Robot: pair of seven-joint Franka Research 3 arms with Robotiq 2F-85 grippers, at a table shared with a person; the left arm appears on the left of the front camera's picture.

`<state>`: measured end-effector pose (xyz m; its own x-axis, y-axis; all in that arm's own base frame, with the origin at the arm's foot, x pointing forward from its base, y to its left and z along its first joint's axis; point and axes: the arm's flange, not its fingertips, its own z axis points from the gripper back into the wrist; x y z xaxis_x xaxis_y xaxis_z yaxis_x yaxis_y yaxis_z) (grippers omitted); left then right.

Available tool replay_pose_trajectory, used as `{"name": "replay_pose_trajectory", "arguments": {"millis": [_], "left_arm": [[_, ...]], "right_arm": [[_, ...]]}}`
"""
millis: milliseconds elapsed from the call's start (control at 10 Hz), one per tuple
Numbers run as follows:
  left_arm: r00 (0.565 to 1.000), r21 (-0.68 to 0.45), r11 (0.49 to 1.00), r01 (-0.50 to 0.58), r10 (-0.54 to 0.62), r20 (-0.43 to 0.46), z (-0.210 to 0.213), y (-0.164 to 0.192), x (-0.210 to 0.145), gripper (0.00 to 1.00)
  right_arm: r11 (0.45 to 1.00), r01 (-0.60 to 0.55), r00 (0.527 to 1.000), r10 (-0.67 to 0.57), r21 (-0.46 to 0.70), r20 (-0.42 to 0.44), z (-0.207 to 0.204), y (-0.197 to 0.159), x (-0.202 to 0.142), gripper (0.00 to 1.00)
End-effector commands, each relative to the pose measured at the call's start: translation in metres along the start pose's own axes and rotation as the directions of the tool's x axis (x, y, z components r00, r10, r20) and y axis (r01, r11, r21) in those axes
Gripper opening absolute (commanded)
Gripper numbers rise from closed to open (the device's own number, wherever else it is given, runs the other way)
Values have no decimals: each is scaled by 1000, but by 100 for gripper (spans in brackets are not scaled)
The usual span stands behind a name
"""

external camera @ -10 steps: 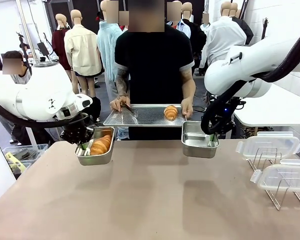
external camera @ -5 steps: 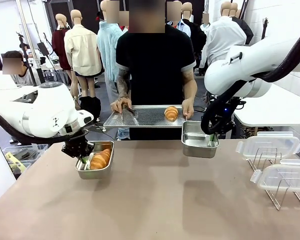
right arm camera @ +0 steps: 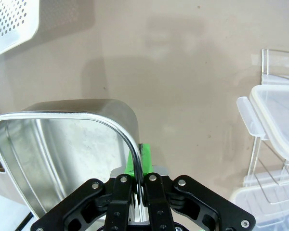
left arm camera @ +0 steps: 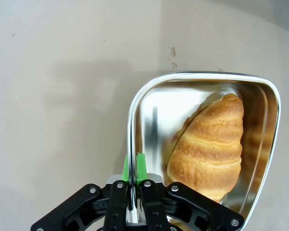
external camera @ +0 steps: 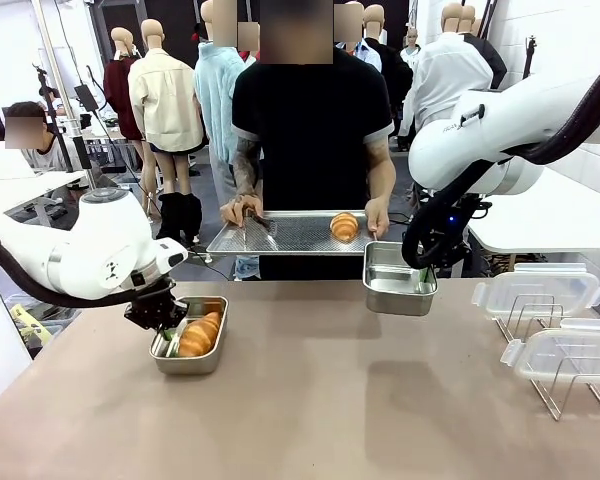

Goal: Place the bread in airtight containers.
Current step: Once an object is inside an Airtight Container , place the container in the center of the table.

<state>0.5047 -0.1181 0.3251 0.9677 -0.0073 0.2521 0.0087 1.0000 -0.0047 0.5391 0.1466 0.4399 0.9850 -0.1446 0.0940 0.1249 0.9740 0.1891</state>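
Note:
A steel tin (external camera: 211,359) with one croissant (external camera: 201,335) in it is at the table's left, low over or on the surface. My left gripper (external camera: 166,326) is shut on its rim. In the left wrist view the fingers (left arm camera: 139,166) pinch the tin's wall (left arm camera: 135,108), and the croissant (left arm camera: 209,144) lies slantwise inside. My right gripper (external camera: 420,264) is shut on the rim of an empty tin (external camera: 392,283), held above the far edge. Its fingers (right arm camera: 147,155) clamp that tin's wall (right arm camera: 86,108). A second croissant (external camera: 344,226) lies on the person's perforated tray (external camera: 280,233).
The person stands at the far side and holds the tray with both hands. Two clear lids (external camera: 536,291) (external camera: 570,352) rest on a wire rack (external camera: 565,395) at the right. These lids (right arm camera: 274,125) and the tray's corner (right arm camera: 9,19) appear in the right wrist view.
My left arm has brought the tin with the croissant down and toward me, closer to the table. The right arm and its tin have stayed still.

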Motion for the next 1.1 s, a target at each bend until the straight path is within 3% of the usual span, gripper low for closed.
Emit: {"name": "replay_pose_trajectory", "arguments": {"millis": [0,800,900,1000], "left_arm": [[1000,20,1000,-18,18,3,-12,-3,0,0],[998,10,999,-43,43,-36,-16,3,6,0],[998,5,999,-41,42,-44,-16,2,7,5],[998,4,999,-40,40,-52,-14,3,8,18]], "right_arm": [[1000,-13,1000,13,3,3,2,-1,-1,0],[1000,-13,1000,13,3,3,2,-1,-1,0],[1000,-13,1000,13,3,3,2,-1,-1,0],[1000,-13,1000,13,3,3,2,-1,-1,0]]}}
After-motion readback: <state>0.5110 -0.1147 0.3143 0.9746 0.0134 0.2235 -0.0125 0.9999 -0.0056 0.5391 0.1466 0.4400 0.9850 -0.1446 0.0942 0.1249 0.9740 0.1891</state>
